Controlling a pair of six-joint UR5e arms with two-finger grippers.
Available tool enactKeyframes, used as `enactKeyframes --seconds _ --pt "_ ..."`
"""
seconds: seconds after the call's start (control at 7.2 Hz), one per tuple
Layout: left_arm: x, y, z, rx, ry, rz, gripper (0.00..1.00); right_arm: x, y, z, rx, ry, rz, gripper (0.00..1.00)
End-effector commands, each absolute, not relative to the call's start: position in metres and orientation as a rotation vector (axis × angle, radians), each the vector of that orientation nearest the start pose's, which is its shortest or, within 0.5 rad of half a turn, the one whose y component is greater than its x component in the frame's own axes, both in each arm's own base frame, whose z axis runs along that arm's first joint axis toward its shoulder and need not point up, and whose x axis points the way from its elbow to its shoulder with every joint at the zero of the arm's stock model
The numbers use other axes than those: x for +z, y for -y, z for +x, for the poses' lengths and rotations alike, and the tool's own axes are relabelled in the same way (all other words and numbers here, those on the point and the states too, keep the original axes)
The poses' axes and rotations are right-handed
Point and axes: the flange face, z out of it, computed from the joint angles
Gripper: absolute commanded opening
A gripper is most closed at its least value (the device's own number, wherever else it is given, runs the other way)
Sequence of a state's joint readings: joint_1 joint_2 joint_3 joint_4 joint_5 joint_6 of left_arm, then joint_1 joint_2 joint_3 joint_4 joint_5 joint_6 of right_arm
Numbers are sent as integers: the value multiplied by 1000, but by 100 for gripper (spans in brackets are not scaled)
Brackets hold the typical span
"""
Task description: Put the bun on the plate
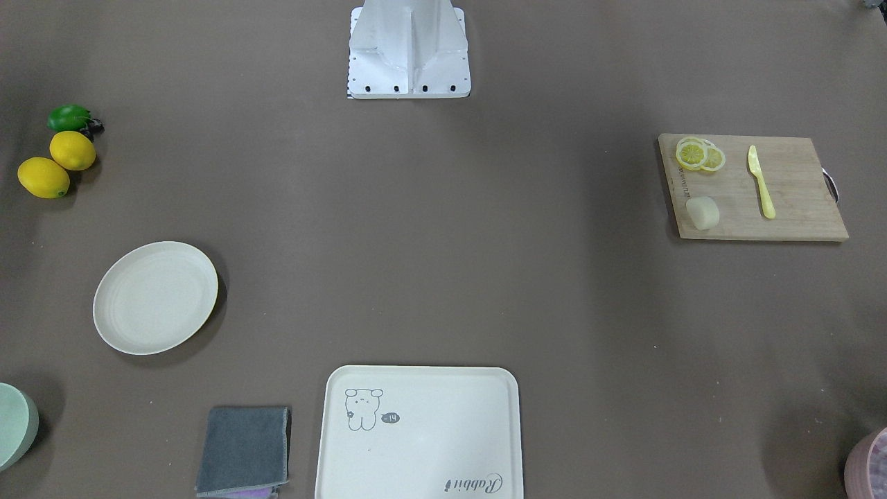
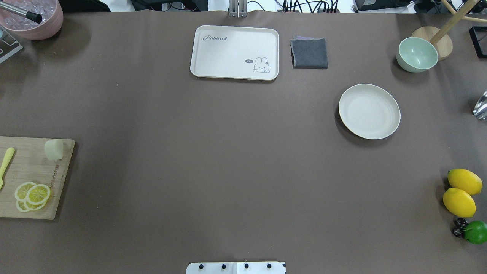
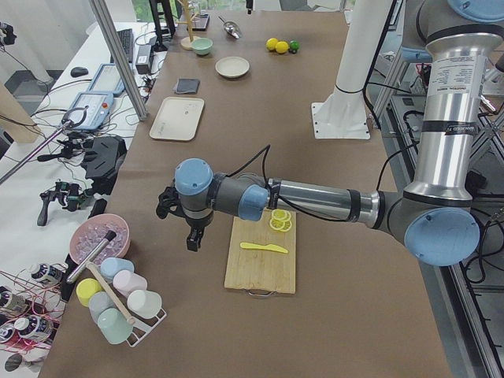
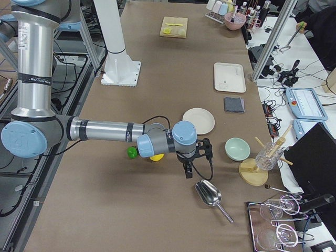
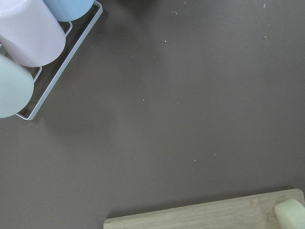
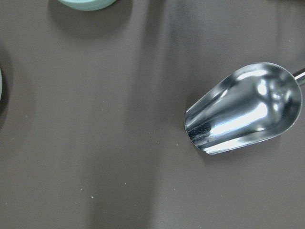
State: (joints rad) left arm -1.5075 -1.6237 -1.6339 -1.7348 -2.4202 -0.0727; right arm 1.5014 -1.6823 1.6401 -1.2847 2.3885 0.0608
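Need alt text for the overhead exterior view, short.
A small cream bun sits on a wooden cutting board at the left edge of the brown table, far from the empty round plate on the right. Lemon slices share the board; a cream tray, grey cloth and green bowl line the far side.

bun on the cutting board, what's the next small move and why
Probably bring the left gripper over above the bun: it lies on the cutting board at the robot's left, that gripper hangs beside the board, and the plate is bare.

Left hand (image 3: 192,236) and right hand (image 4: 188,169) hang, grip unclear.
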Motion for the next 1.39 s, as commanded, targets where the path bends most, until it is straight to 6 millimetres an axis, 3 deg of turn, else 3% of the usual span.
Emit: enactKeyframes --seconds 0.0,0.14,0.28,0.69,0.97,1.11,1.25 --pt "596 512 -17 127 -861 241 98 639 464 31 -116 819 195 100" --pt "615 510 -16 120 -867 216 98 638 466 30 -116 823 195 100" --pt "619 491 -18 125 -872 232 98 635 466 30 -118 841 197 100" --pt "626 476 -19 141 -864 272 98 633 459 37 -101 846 206 100" --pt "609 476 -19 153 -867 302 98 625 459 36 -103 852 214 100" --pt "599 477 -15 168 -873 314 98 633 450 36 -91 849 191 100" --pt "609 465 -11 179 -873 299 98 638 444 36 -87 853 181 100"
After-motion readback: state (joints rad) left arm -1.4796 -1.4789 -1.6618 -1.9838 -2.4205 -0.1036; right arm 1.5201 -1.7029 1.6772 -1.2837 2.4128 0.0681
